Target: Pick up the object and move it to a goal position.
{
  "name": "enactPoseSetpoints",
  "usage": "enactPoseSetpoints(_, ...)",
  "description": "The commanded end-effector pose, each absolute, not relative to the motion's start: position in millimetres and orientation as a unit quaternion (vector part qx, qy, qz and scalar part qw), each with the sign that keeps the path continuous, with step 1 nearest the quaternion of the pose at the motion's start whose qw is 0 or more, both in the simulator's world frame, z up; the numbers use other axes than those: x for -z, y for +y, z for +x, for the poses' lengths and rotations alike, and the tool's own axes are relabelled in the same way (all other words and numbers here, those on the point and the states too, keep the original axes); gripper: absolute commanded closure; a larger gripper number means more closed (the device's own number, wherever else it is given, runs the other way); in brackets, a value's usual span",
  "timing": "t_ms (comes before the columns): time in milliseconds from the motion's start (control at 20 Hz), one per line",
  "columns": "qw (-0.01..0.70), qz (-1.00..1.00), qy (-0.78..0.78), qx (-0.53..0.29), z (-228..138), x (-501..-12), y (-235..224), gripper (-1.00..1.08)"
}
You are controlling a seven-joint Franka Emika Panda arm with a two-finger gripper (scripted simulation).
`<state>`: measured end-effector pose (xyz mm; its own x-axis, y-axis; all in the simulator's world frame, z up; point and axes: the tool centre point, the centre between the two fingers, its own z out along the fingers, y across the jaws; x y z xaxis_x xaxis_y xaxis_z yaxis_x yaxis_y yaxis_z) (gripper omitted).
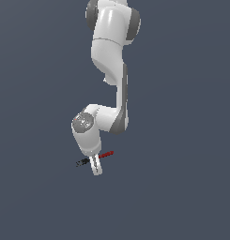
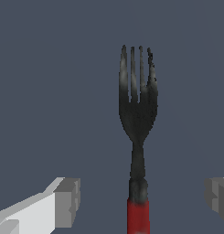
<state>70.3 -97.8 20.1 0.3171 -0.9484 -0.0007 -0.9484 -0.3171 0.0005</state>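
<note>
The object [image 1: 106,153] is a small fork with a red handle and a black tined head, lying on the dark grey-blue surface. In the exterior view its red end points to the exterior view's right and its black end [image 1: 82,162] to the left. My gripper [image 1: 96,169] reaches down over its middle. The wrist view shows the fork [image 2: 137,114] close up, tines away from the camera. The gripper [image 2: 141,201] is open, with one grey pad [image 2: 67,202] on each side of the fork's neck and both pads well apart from it.
The white arm [image 1: 114,42] comes down from the top of the exterior view. Only the plain dark surface [image 1: 182,187] surrounds the fork.
</note>
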Motion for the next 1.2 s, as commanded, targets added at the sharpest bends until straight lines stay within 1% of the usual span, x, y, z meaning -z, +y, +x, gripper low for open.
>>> enactPoseSetpoints(0, 0.0, 0.811, -0.585, 0.0, 70, -10, -98, -0.92)
enactPoseSetpoints(250, 0.0, 0.811, -0.585, 0.0, 72, -6, -98, -0.92)
enactPoseSetpoints(300, 0.0, 0.811, -0.585, 0.0, 72, -6, -98, 1.08)
enactPoseSetpoints(850, 0.001, 0.81, -0.587, -0.001, 71, -10, -102, 1.08)
enactPoseSetpoints(1150, 0.0, 0.81, -0.587, -0.001, 70, -21, -88, 1.08)
